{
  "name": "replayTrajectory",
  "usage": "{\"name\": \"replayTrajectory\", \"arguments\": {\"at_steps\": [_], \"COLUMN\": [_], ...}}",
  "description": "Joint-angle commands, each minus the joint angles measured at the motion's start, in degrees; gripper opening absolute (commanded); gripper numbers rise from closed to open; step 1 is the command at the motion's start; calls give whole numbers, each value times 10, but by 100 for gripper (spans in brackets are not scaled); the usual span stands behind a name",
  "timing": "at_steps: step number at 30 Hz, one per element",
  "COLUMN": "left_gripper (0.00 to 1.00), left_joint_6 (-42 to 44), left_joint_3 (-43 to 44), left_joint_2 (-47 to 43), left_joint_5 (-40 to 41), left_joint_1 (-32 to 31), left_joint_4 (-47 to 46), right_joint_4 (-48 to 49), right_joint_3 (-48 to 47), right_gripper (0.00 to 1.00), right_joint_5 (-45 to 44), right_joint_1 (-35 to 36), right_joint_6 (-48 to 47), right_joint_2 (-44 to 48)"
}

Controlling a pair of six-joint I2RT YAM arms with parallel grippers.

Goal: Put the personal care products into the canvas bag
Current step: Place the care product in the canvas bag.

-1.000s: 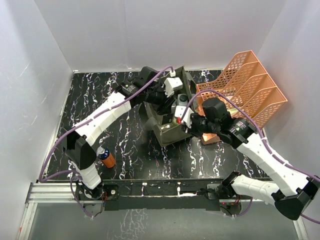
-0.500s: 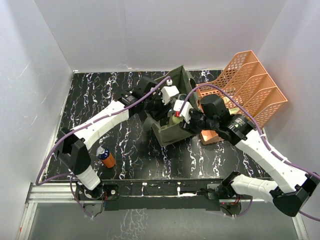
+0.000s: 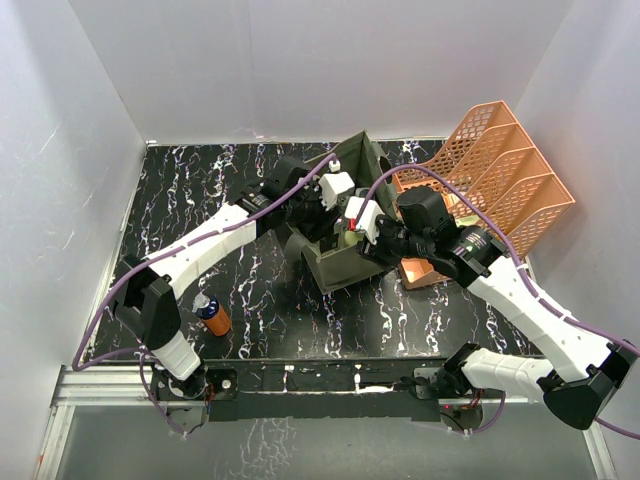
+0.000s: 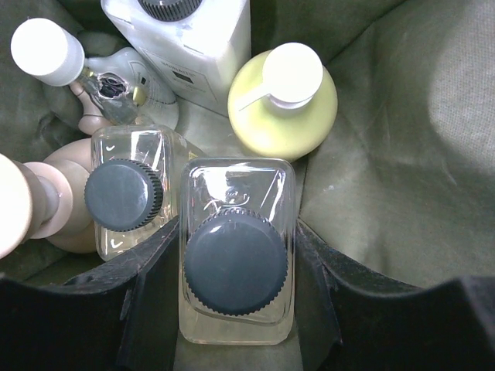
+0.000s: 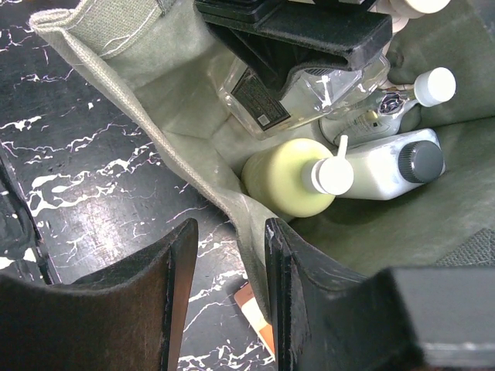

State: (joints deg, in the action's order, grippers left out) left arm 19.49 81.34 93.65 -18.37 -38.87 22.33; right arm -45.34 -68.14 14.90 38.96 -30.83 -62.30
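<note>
- The canvas bag (image 3: 338,268) stands upright and open-topped towards the back of the bench (image 3: 170,180), about midway between its left and right edges.
- The orange lattice tray organizer (image 3: 500,185) sits just to the right of the bag, in the back right corner.
- Left jaws: lowered into the bag. The fingers (image 4: 151,297) are closed against opposite sides of a clear bottle with black cap (image 4: 236,270). The bottle is held upright.
- Right jaws: partly open at the bag's near wall (image 5: 116,54), with nothing gripped. The fabric rim runs under the gap between the fingers (image 5: 174,297) and does not look pinched.
- Contents visible inside the bag:
  - a second clear bottle (image 4: 124,193) with a black cap, touching the held bottle on its left;
  - a pale yellow bottle (image 4: 282,100) with a white pump top, beyond the held bottle;
  - a white bottle (image 4: 186,39) with a dark cap, lying against the yellow bottle;
  - a tan bottle (image 4: 58,212) against the bag's left wall;
  - a small white-capped bottle (image 4: 46,50) in the far left corner.
- One orange bottle (image 3: 213,317) stands outside the bag near the front left corner of the bench, well apart from the bag.
</note>
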Motion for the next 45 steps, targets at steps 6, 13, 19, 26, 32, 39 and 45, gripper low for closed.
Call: {"name": "replayTrajectory", "arguments": {"at_steps": [6, 13, 19, 26, 32, 39, 45], "left_gripper": [0, 4, 8, 16, 23, 34, 55], "left_joint_6": [3, -18, -27, -23, 0, 9, 10], "left_joint_3": [-2, 3, -3, 13, 17, 11, 10], "left_joint_2": [-14, 17, 29, 56, 74, 78, 59], "left_joint_5": [-22, -44, -33, -11, -18, -20, -15], "left_joint_1": [9, 11, 12, 12, 12, 12, 12], "left_joint_4": [-24, -7, -16, 6, 28, 42, 56], "right_joint_4": [14, 18, 17, 19, 20, 23, 24], "right_joint_3": [-15, -14, -17, -22, -23, -20, -18], "right_gripper": [43, 43, 43, 44, 44, 44, 45], "right_joint_5": [-14, -17, -16, -16, -21, -24, -28], "right_joint_1": [1, 1, 1, 1, 1, 1, 1], "right_joint_6": [11, 10, 4, 3, 2, 0, 0], "right_joint_2": [1, 0, -2, -6, -7, -6, -6]}}
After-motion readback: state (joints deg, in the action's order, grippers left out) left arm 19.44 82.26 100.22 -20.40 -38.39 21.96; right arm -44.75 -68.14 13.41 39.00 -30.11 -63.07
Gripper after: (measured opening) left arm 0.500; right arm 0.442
